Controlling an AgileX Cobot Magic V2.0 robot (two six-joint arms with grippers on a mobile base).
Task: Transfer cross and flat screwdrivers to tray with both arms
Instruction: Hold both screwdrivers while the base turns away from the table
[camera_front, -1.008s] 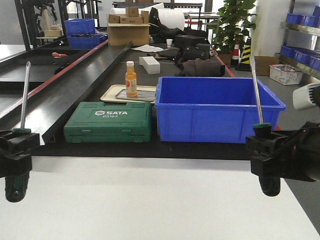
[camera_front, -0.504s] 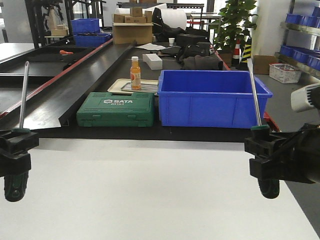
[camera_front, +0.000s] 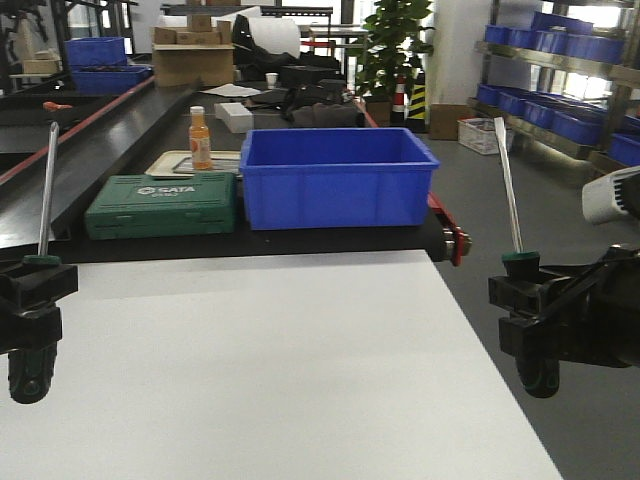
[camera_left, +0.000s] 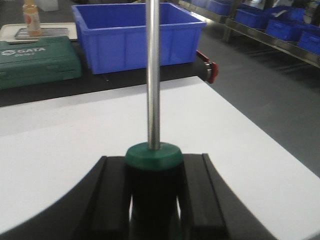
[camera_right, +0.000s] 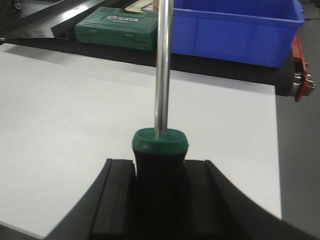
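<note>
Each gripper holds one screwdriver upright over the white table (camera_front: 280, 380). My left gripper (camera_front: 35, 290) is shut on the green-and-black handle of the left screwdriver (camera_front: 46, 190), whose steel shaft points straight up. In the left wrist view the black fingers (camera_left: 112, 190) clamp the handle (camera_left: 153, 156). My right gripper (camera_front: 530, 300) is shut on the handle of the right screwdriver (camera_front: 509, 190), whose tip looks flat. In the right wrist view its green collar (camera_right: 160, 141) sits between the pads (camera_right: 117, 195). The tray is on the black bench.
Beyond the table's far edge a black bench carries a blue bin (camera_front: 335, 175), a green SATA case (camera_front: 160, 205) and an orange bottle (camera_front: 201, 138) on a beige tray (camera_front: 170, 165). The table's right edge drops to grey floor (camera_front: 520, 200). Shelves with blue bins (camera_front: 570, 110) line the right.
The whole background has slid left in the front view, so the bin and case now sit further left and the floor shows at right. Both grippers still hold their screwdrivers upright.
</note>
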